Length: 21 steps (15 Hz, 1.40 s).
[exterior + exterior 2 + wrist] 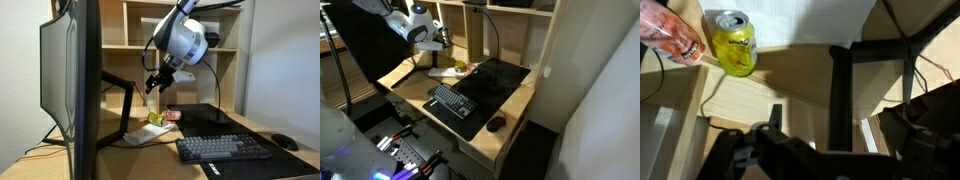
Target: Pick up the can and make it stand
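Gripper point(153, 86) hangs spread wide, holding nothing. The yellow can point(733, 42) lies on its side on the desk point(790, 100) below, just beside a pink can point(673, 38). Nudge it off-centre and it probably rolls, or the pink can gets pinched too.

We are viewing the table point(518, 108) bearing a black mat point(505, 80), a mouse point(496, 123) and the yellow can point(735, 43) lying sideways.

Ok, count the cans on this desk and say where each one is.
2. The yellow can lies on the desk, right beside a red-pink can. In an exterior view the monitor blocks part of the desk, so others may be hidden.
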Motion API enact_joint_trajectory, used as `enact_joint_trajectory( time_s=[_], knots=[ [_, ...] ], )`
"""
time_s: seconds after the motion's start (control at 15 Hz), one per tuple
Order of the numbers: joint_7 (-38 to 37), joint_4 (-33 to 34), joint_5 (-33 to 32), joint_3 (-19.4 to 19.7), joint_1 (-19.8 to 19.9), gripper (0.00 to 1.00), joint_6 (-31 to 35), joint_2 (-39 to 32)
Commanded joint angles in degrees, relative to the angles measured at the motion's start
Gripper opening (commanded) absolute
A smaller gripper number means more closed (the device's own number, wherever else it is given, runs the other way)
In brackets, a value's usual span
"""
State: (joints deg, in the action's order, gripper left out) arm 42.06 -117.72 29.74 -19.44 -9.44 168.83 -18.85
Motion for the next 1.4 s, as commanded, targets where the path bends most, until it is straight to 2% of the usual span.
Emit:
enact_joint_trajectory(
  time_s=[0.0, 0.07, 0.13, 0.27, 0.33, 0.4, 0.47, 0.6, 0.8, 0.87, 1.07, 1.13, 1.2, 1.27, 1.33],
  knots=[
    [1.56, 14.77, -2.89, 1.38, 0.55, 1.00, -1.88, -12.41],
    [-4.93, 18.15, -11.54, 2.91, 0.27, 1.00, -2.79, -15.05],
    [-7.93, 21.67, -16.15, 5.53, -1.48, 1.00, -4.46, -17.06],
    [-12.37, 28.26, -22.28, 4.57, -0.19, 1.00, -8.34, -21.24],
    [-13.22, 31.09, -23.85, 3.09, 0.85, 1.00, -11.19, -22.85],
    [-15.05, 33.67, -25.37, 3.25, 0.54, 1.00, -13.97, -24.08],
    [-14.79, 27.29, -25.40, 2.40, 1.75, 1.00, -9.08, -21.02],
    [-15.62, 31.30, -26.16, 2.48, 1.34, 1.00, -11.96, -23.12],
    [-16.15, 32.31, -26.56, 2.89, 0.99, 1.00, -12.45, -23.62],
    [-14.75, 32.54, -26.08, 1.38, 1.93, 1.00, -11.43, -24.19],
    [-15.54, 32.59, -25.93, 0.74, 2.00, 1.00, -7.73, -24.84],
    [-17.02, 32.47, -26.34, 1.59, 1.37, 1.00, -7.83, -24.55],
    [-20.47, 31.92, -26.98, 3.75, -0.02, 1.00, -10.09, -23.37],
    [-22.58, 31.80, -26.39, 3.73, 0.02, 1.00, -13.63, -22.64],
    [-27.24, 31.53, -27.68, 6.77, -1.90, 1.00, -17.70, -21.36]
  ],
)
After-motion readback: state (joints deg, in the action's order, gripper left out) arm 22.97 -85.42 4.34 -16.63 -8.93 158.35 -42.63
